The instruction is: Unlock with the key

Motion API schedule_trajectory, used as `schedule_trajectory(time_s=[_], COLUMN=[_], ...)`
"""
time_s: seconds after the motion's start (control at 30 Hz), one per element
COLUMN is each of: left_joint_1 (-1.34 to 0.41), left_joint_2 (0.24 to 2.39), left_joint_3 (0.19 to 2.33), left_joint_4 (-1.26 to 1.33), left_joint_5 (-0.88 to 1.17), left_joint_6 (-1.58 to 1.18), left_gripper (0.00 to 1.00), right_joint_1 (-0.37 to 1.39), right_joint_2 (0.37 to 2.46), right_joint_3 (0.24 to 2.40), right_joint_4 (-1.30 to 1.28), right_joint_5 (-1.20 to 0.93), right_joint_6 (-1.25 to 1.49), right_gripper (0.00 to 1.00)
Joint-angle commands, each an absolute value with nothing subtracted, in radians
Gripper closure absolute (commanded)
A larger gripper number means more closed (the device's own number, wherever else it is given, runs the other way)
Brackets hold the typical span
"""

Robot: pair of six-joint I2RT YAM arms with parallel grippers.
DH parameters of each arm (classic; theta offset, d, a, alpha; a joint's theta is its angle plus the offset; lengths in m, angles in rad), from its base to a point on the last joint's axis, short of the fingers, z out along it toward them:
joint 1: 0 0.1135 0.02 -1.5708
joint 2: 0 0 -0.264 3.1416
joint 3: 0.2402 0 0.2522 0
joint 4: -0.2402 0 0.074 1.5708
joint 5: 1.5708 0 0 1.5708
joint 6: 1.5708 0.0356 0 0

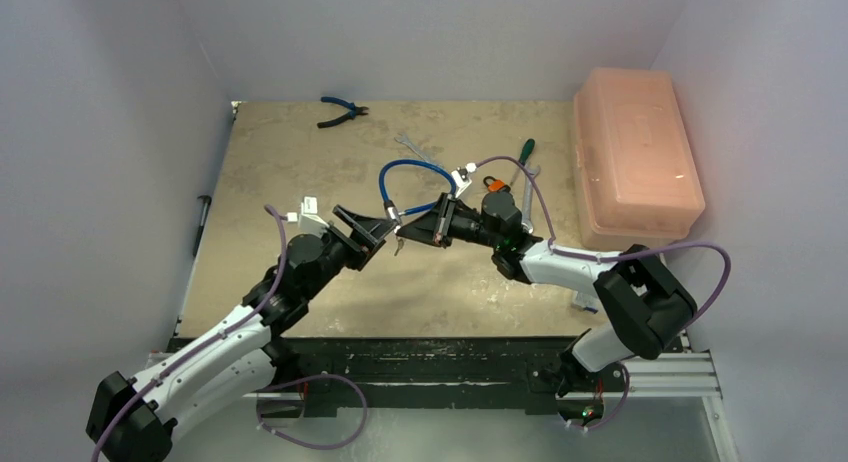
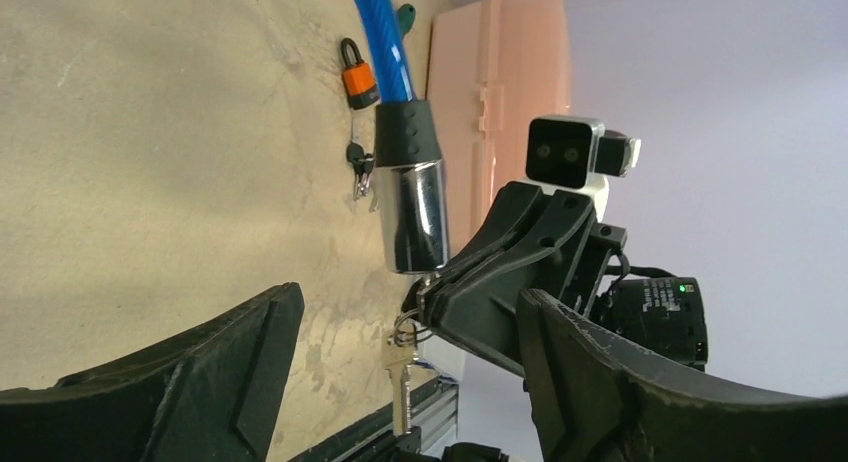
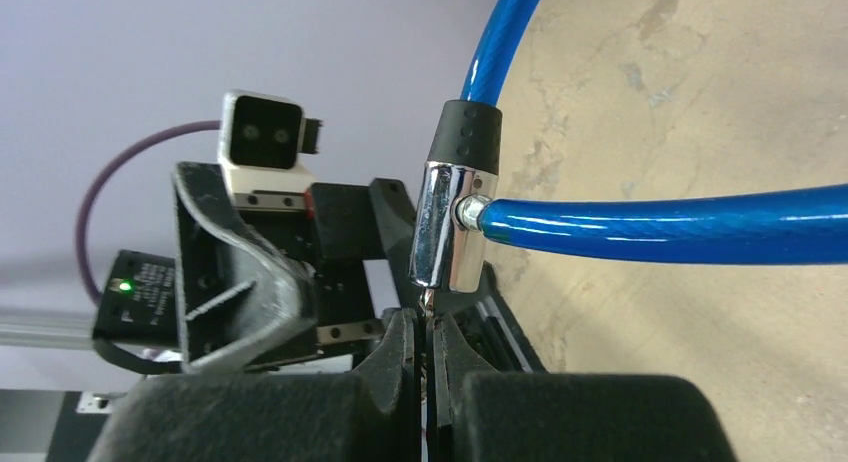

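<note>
Right gripper (image 3: pixel 430 327) clamped on key (image 3: pixel 428 302) in cable lock (image 3: pixel 448 222), left gripper (image 1: pixel 372 234) apart beside it

The left arm (image 1: pixel 225 337) and right arm (image 1: pixel 575 267) both bend at the elbow and reach inward, so their tips nearly meet. The left gripper (image 1: pixel 378 234) has its fingers (image 2: pixel 200 382) spread wide. The right gripper (image 1: pixel 406 229) has its fingers (image 3: pixel 300 422) pressed tight together.
</note>
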State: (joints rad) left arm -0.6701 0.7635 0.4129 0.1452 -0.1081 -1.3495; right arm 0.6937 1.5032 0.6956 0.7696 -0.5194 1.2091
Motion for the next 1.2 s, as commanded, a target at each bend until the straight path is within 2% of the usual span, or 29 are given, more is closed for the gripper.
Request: schedule_trajectory(time_s=[0.0, 0.27, 0.63, 0.8, 0.9, 1.17], left_joint_1=[-0.666, -0.663, -0.663, -0.663, -0.663, -0.663], left_joint_2=[0.718, 0.819, 0.922, 0.939, 0.963, 1.029], left_joint_3=[0.465, 0.516, 0.515, 0.520, 0.527, 0.550], left_joint_4=[0.078, 0.083, 0.203, 0.208, 0.210, 0.236], left_joint_5=[-0.169, -0.175, -0.169, -0.174, -0.168, -0.116], left_joint_6=[-1.319, -1.348, -1.378, -1.379, -1.378, -1.369], left_gripper=[0.16, 0.18, 0.34, 0.37, 0.45, 0.50], right_joint_1=[0.706, 0.732, 0.743, 0.747, 0.751, 0.756], right_joint_2=[1.452, 1.347, 1.256, 1.247, 1.255, 1.262], right_joint_3=[0.689, 0.698, 0.690, 0.725, 0.738, 0.753], right_joint_4=[0.792, 0.602, 0.490, 0.421, 0.412, 0.401], right_joint_5=[-0.530, -0.496, -0.487, -0.491, -0.503, -0.510], right_joint_6=[1.087, 0.922, 0.827, 0.770, 0.759, 0.743], right_gripper=[1.00, 1.00, 1.00, 1.00, 1.00, 1.00])
